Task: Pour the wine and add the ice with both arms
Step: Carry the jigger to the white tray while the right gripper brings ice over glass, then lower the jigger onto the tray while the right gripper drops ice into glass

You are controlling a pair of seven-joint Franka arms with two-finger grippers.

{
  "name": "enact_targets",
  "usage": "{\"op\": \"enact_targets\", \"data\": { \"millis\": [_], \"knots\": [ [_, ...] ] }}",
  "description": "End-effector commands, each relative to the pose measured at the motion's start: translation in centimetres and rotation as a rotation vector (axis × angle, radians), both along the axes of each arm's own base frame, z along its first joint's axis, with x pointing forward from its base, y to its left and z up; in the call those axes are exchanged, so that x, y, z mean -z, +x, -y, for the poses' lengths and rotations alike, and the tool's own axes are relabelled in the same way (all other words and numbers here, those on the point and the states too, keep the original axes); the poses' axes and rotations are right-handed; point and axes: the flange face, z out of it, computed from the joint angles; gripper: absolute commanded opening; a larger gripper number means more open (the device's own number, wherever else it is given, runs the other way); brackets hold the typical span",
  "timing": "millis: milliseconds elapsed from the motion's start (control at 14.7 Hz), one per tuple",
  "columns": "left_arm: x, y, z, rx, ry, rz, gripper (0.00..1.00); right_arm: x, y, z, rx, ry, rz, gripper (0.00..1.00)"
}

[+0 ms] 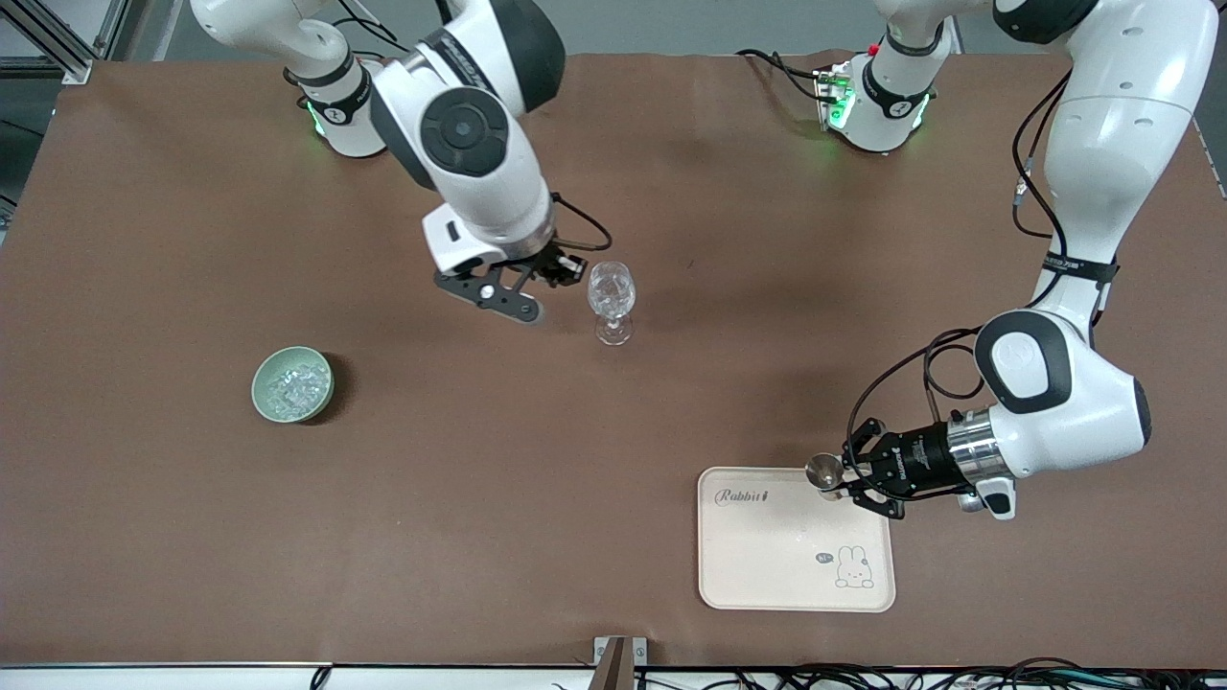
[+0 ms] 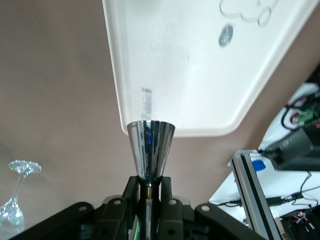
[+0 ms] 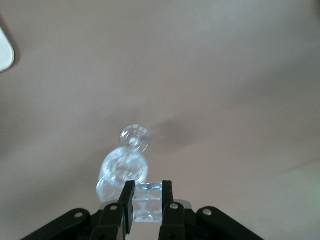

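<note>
Two hands are busy, each with something in its grip. Nearest the front camera lies a cream tray (image 1: 767,565) toward the left arm's end of the bench (image 1: 479,517); "Rabbit" is written in one corner, and a small bunny drawing sits in the corner nearest the camera. Over the tray's farther edge the left hand (image 1: 842,482) is closed on the narrow base of a shiny metal cone cup (image 2: 150,152), its mouth pointing away from the hand. Farther up, toward the right arm's end, sits a pale green bowl (image 1: 261,393) with ice (image 1: 295,385) heaped inside, nothing close around it. Farther still, mid-bench, stands a clear wine glass (image 1: 612,299), ice chunks glinting in its bowl. Just beside its rim is the right hand (image 1: 561,271), fingers (image 3: 128,204) pinched on one clear ice cube (image 3: 148,201).
</note>
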Motion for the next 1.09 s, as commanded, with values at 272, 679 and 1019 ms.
{"op": "enact_targets", "data": {
  "millis": [272, 679, 1019],
  "knots": [
    [10.5, 0.8, -6.1, -0.143, -0.292, -0.003, 0.01, 4.4, -2.5, -5.9, 0.093, 0.022, -0.023, 0.0],
    [14.1, 1.0, -6.4, -0.224, -0.39, -0.037, 0.02, 5.6, -3.1, -6.0, 0.081, -0.004, -0.031, 0.01],
    [16.0, 0.5, -6.6, -0.218, -0.398, -0.025, 0.35, 7.1, -4.0, -6.5, 0.07, -0.026, -0.055, 0.04]
  ]
}}
